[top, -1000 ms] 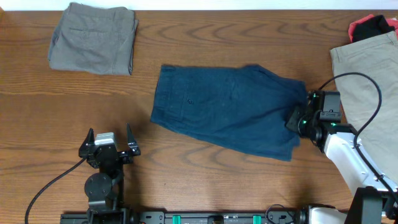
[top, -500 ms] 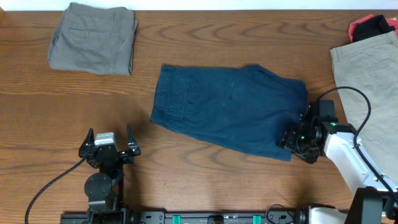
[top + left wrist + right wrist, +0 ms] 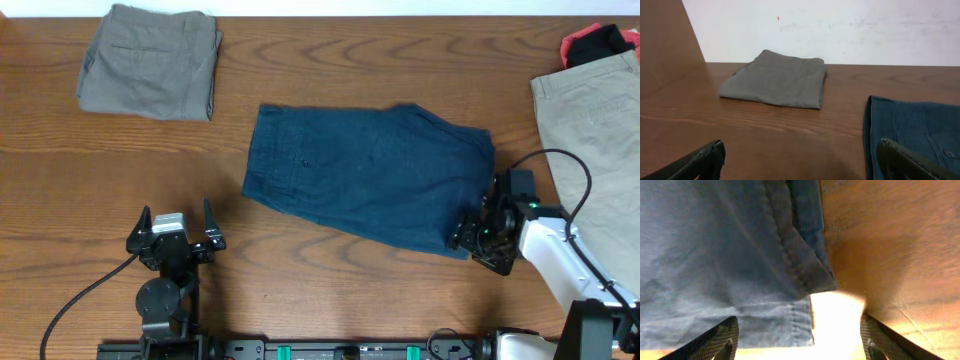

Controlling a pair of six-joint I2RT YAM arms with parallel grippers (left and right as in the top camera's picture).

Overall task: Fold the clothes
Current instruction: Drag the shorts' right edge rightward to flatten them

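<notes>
**Both tools open: left arm folded, right arm reaching**

The left arm sits folded upright at the near side, a black cable trailing off to its left. The left tool points away from the base with both fingers spread wide. Its wrist view shows two dark fingertips at the lower corners. The white-cased right arm stretches forward and to the left, with the wrist bent downward. The right tool hangs low, its fingers likewise held well apart.
</notes>
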